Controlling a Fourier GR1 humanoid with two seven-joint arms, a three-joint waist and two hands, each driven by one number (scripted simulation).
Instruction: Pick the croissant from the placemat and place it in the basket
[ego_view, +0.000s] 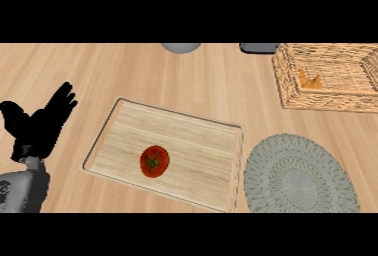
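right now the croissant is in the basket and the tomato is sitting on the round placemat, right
Not quite. The croissant is in the basket, but the tomato is sitting on the wooden tray, not the round placemat, which lies beside it. The head view shows this.

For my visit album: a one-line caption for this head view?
Croissant in the basket, placemat bare, left hand resting open.

A light wooden counter (184, 75) with long plank grain fills the view under even, soft light. At its far edge, a grey rounded object (181, 47) and a dark grey item (258, 47) are cut off by the frame.
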